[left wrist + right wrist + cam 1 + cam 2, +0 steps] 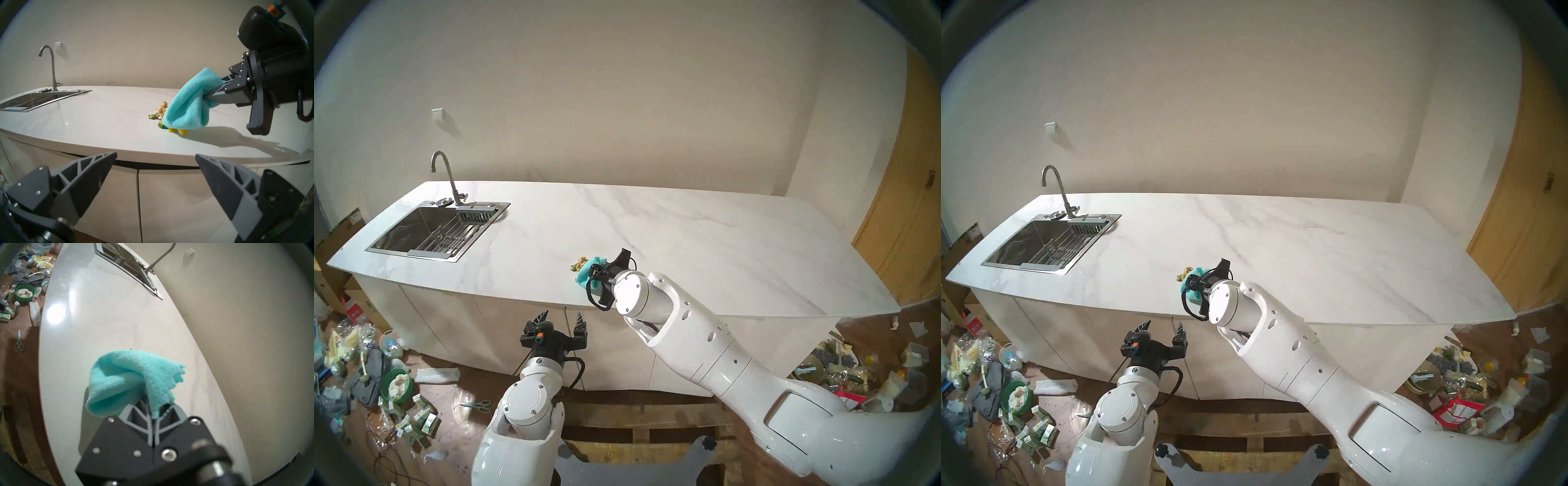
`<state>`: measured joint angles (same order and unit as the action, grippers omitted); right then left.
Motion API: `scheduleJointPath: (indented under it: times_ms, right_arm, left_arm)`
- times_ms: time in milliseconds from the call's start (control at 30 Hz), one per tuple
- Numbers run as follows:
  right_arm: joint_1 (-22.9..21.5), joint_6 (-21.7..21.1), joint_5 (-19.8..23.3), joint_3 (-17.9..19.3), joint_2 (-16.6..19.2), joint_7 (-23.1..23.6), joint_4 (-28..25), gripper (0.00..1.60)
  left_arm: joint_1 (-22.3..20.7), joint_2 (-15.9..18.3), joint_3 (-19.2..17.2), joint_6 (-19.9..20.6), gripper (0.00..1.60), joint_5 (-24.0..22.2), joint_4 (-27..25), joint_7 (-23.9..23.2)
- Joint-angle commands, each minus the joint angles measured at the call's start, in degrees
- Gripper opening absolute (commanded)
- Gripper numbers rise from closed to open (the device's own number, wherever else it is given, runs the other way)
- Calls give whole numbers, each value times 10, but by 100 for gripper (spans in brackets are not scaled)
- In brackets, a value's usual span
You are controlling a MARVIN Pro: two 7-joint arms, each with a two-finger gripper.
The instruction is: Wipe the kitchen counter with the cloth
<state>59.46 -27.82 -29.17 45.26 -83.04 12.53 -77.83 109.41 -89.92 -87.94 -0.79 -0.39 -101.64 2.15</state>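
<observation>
The turquoise cloth (pixel 186 108) hangs from my right gripper (pixel 206 97), which is shut on it. The cloth's lower fold hangs just above the white marble-look kitchen counter (pixel 704 230) near its front edge. In the right wrist view the cloth (pixel 129 380) bunches out from between the closed fingers (pixel 141 414). Small scraps lie by the cloth's left side: a beige crumpled bit (pixel 162 108), green pieces (pixel 153 116) and yellow pieces (pixel 178 130). My left gripper (pixel 562 320) is open and empty, below the counter's front edge, facing the cabinet fronts (pixel 169 195).
A steel sink (pixel 429 234) with a faucet (pixel 446 176) sits at the counter's left end. The floor on both sides is littered: a green bowl (pixel 395 383), scissors (pixel 477 404), packets, and containers at right (pixel 857 373). A wooden door (pixel 911 203) stands at far right.
</observation>
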Motion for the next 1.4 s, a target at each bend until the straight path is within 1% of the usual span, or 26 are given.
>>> scheduleJointPath:
  times_ms: [0,133,267,400,467,600,700,767,833,967,1100,1367]
  right_arm:
    - [5,13,0,11,-13,-37,-26,0]
    - [12,14,4,13,-1,-30,-48,0]
    - [17,9,7,17,23,-12,-80,0]
    - [19,-4,10,30,45,1,-108,0]
    - [21,-9,11,42,50,-2,-113,0]
    - [14,-23,5,64,54,-18,-93,0]
    - [7,-33,-7,64,59,-20,-68,0]
    - [0,-33,-16,54,63,-11,-56,0]
    - [-4,-33,-25,45,58,-14,-44,0]
    - [-18,-30,-39,27,40,-17,-8,0]
    - [-33,-23,-39,14,19,-15,31,0]
    - [-46,-15,-36,-1,-5,-12,60,0]
  left_arm:
    - [-3,1,1,-3,160,-1,-16,-3]
    - [-3,1,1,-3,160,-1,-16,-3]
    - [-3,1,1,-3,160,-1,-16,-3]
    - [-3,1,1,-3,160,-1,-16,-3]
    - [-3,1,1,-3,160,-1,-16,-3]
    - [-3,1,1,-3,160,-1,-15,-3]
    - [-3,1,1,-3,160,-1,-16,-3]
    - [-3,1,1,-3,160,-1,-16,-3]
    - [-3,1,1,-3,160,-2,-17,-4]
    - [-3,1,1,-3,160,-2,-17,-3]
    - [-3,1,1,-3,160,-1,-16,-3]
    - [-3,0,2,-3,160,-1,-15,-3]
